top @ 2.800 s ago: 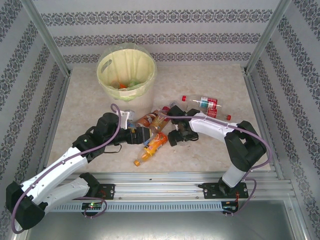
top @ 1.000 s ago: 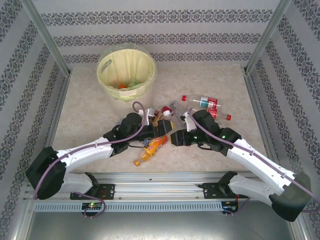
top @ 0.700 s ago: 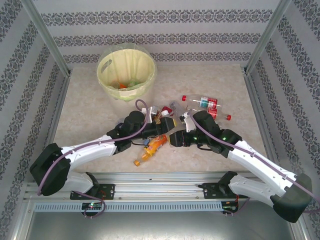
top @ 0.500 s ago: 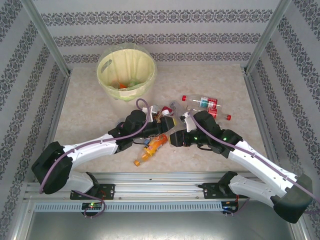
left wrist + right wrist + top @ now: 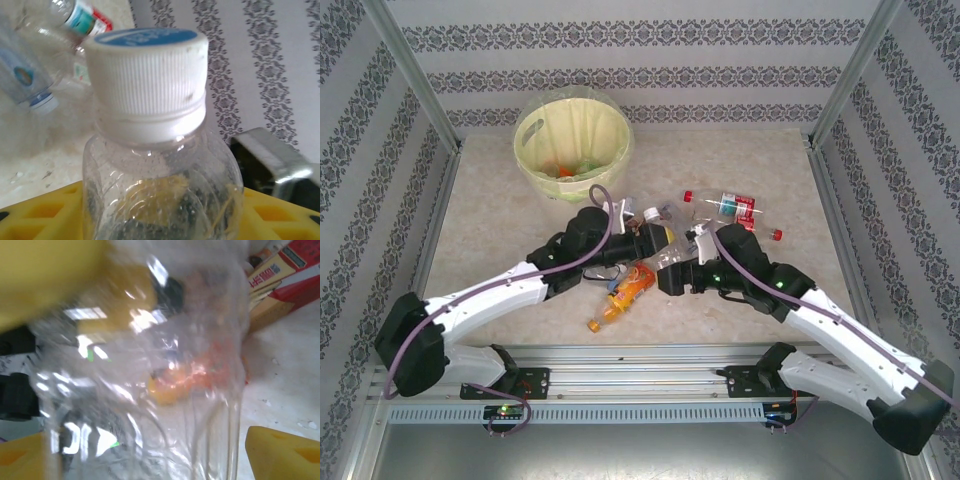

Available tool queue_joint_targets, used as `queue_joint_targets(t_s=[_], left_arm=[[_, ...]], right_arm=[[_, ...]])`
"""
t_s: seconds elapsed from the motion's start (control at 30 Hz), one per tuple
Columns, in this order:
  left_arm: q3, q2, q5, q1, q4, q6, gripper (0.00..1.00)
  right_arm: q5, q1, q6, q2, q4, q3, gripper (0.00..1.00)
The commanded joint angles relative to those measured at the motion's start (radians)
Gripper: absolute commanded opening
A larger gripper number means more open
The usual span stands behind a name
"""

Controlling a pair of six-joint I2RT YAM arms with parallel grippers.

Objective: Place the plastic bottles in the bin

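A clear plastic bottle [image 5: 676, 257] with a white, blue-topped cap [image 5: 147, 65] is between both grippers near the table's middle. My left gripper [image 5: 657, 238] is shut on its neck [image 5: 150, 165], with yellow fingers [image 5: 45, 212] on either side. My right gripper [image 5: 669, 276] is open around its crinkled body [image 5: 165, 390], a yellow pad [image 5: 282, 452] on each side. An orange bottle [image 5: 631, 289] lies just below them on the table. A red-labelled clear bottle [image 5: 731, 208] lies behind to the right. The cream bin [image 5: 573, 140] stands at the back left with bottles inside [image 5: 566, 168].
More clear bottles [image 5: 30, 75] lie beyond the held one in the left wrist view. A red and tan label [image 5: 292, 267] shows at the upper right of the right wrist view. Metal frame posts [image 5: 415, 75] and patterned walls enclose the table.
Both arms stretched in and their grippers met over the bottle pile. The left gripper has since shifted to the right, and the clear bottle now shows between the two grippers.
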Motion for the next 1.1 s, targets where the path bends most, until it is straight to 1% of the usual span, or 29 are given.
queue_joint_targets(t_s=[0.0, 0.07, 0.17, 0.23, 0.37, 0.5, 0.67, 0.83, 0.93, 0.97, 1.07], left_arm=[[0.130, -0.058, -0.001, 0.016, -0.208, 0.149, 0.56], [0.218, -0.060, -0.011, 0.027, -0.336, 0.224, 0.56], [0.382, -0.046, -0.064, 0.047, -0.559, 0.358, 0.56], [0.490, -0.026, -0.097, 0.069, -0.677, 0.438, 0.56], [0.730, 0.048, -0.150, 0.138, -0.885, 0.574, 0.56], [0.994, 0.163, -0.252, 0.204, -1.082, 0.681, 0.56], [1.277, 0.312, -0.353, 0.293, -1.230, 0.783, 0.56], [1.576, 0.507, -0.448, 0.345, -1.353, 0.875, 0.56], [1.765, 0.637, -0.456, 0.376, -1.441, 0.899, 0.57], [1.784, 0.662, -0.456, 0.383, -1.445, 0.901, 0.57], [1.765, 0.692, -0.460, 0.402, -1.423, 0.907, 0.57]], right_arm=[[0.013, 0.009, 0.009, -0.070, -0.010, 0.063, 0.93], [0.024, 0.010, 0.007, -0.099, -0.025, 0.095, 0.96], [0.051, 0.009, 0.002, -0.127, -0.043, 0.146, 0.98], [0.068, 0.009, -0.002, -0.137, -0.050, 0.177, 0.98], [0.082, 0.010, -0.004, -0.135, -0.065, 0.227, 0.98], [0.097, 0.009, -0.003, -0.145, -0.062, 0.240, 0.98], [0.115, 0.011, -0.007, -0.165, -0.068, 0.247, 0.98], [0.126, 0.011, -0.009, -0.205, -0.032, 0.247, 0.98], [0.151, 0.011, -0.025, -0.225, -0.004, 0.246, 0.98], [0.157, 0.011, -0.033, -0.229, 0.005, 0.246, 0.98], [0.174, 0.011, -0.055, -0.235, 0.025, 0.266, 0.98]])
